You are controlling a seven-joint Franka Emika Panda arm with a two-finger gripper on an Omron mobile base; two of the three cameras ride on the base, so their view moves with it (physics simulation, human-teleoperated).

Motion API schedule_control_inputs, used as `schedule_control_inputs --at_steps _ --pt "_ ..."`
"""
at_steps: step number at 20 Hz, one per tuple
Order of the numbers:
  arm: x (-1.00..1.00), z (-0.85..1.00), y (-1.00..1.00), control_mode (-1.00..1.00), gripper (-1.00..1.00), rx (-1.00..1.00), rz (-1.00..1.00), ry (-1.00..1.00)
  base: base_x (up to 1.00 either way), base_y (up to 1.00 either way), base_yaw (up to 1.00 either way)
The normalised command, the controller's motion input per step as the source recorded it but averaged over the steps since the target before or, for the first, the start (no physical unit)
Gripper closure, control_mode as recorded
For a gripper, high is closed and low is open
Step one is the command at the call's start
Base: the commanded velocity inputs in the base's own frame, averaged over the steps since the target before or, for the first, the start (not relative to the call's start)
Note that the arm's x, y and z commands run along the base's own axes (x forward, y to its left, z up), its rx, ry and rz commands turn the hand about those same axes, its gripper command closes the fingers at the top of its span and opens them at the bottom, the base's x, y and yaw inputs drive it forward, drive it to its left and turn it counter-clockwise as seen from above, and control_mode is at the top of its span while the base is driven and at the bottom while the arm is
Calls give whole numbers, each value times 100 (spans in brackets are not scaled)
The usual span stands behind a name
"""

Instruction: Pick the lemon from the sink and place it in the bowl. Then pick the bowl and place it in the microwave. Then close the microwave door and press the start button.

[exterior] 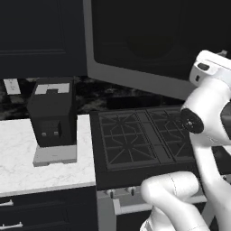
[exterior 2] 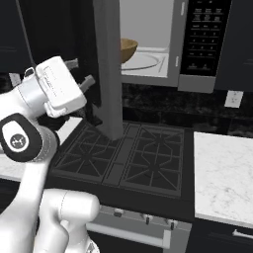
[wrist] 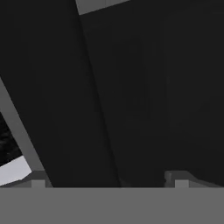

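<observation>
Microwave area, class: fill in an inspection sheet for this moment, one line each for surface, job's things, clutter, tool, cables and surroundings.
Surface: white marble counter on both sides of a black gas stove.
Job's things: microwave above the stove, its microwave door swung open; a wooden bowl sits inside on the turntable. What the bowl holds cannot be seen.
Clutter: black coffee machine on the left counter.
Tool: tool close to the door's outer face, apparently open.
Cables: nothing seen.
Surroundings: dark cabinets, wall outlet.

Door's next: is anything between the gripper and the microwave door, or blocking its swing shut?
Nothing visible. The gripper sits right beside the open microwave door, and the bowl rests fully inside the microwave, off the door's path.
</observation>
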Motion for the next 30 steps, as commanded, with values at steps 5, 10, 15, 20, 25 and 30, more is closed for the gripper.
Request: schedule_control_inputs --at_steps 5,10,15,20,25,30 --pt "79 0 -32 -100 -100 9 30 8 0 0 0" --pt "72 1 -12 -100 -100 8 29 11 0 0 0" --pt "61 0 25 -100 -100 1 14 11 0 0 0" --pt "75 -1 61 -100 -100 -2 -2 12 0 0 0" --pt "78 -10 66 -100 -100 -12 -24 10 0 0 0" --pt "94 -17 56 -100 -100 -12 -28 4 0 0 0"
